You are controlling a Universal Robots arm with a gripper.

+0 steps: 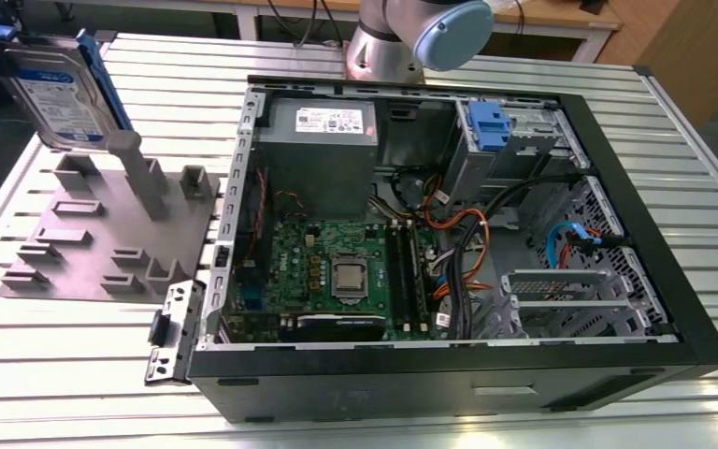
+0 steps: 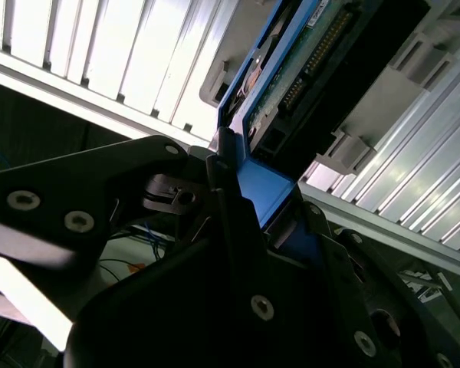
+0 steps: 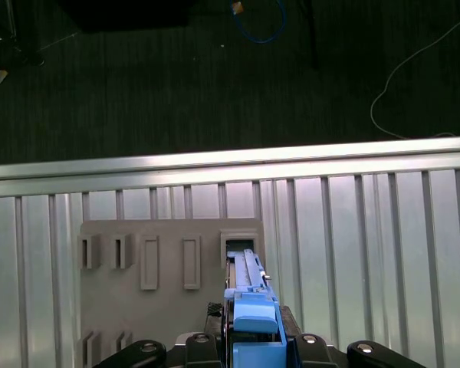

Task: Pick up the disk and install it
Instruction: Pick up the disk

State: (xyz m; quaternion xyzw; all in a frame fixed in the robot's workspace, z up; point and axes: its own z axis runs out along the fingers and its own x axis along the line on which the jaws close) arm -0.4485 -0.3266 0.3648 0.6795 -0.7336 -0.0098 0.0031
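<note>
Tool [image 2: 241, 172] closed on the disk [image 1: 60, 94]. In both wrist views its black fingers [image 2: 222, 199] clamp the blue rail [image 2: 267, 188] at one end of the drive, with no gap showing at the grip.

Disk held on edge, label facing the exterior view. It hangs over the grey fixture plate [image 1: 91, 253], near the tabletop [image 1: 60, 374] edge on the exterior view's left. Lower end of the disk sits above the plate base, just beside the top of the tall grey post [image 1: 141, 182]. Cannot tell whether they touch.

First wrist view looks down along the disk [image 3: 249, 268]. Its lower end lines up over an open slot [image 3: 241, 247] in the plate [image 3: 161, 230]. Beyond the tabletop edge is dark floor [image 3: 176, 77] with loose cables.

Second wrist view shows the green circuit-board side of the disk [image 2: 322, 46].

Open computer case [image 1: 459, 379] lies on its side mid-tabletop, well apart from the disk. Inside it:
- power-supply box [image 1: 319, 140]
- motherboard [image 1: 334, 271]
- silver drive cage [image 1: 527, 140] with blue latch [image 1: 489, 126]

Arm [image 1: 396, 37] rises at the tabletop's far edge, behind the case.
</note>
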